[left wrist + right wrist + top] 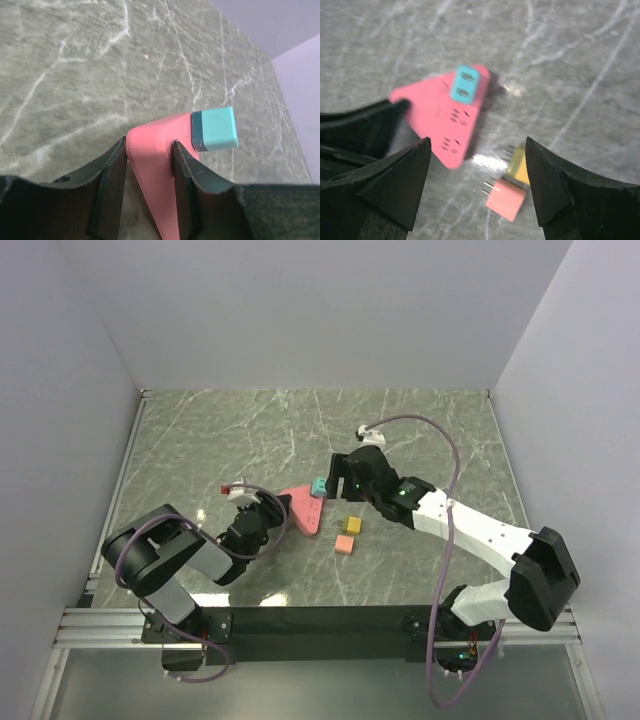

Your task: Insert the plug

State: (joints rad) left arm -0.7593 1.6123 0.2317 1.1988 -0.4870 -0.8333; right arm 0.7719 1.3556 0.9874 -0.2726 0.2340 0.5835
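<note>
Pink socket block (157,167) | left wrist: left gripper (149,146) clamps it | right wrist: slots (455,116)

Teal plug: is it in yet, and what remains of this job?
Done: the teal plug looks seated in a corner of the pink socket block. In hand: the left jaws clamp that block; the right jaws stand open and empty above it. Left: possibly nothing; a yellow plug and a pink plug lie loose on the table beside the block, unplugged.
</note>
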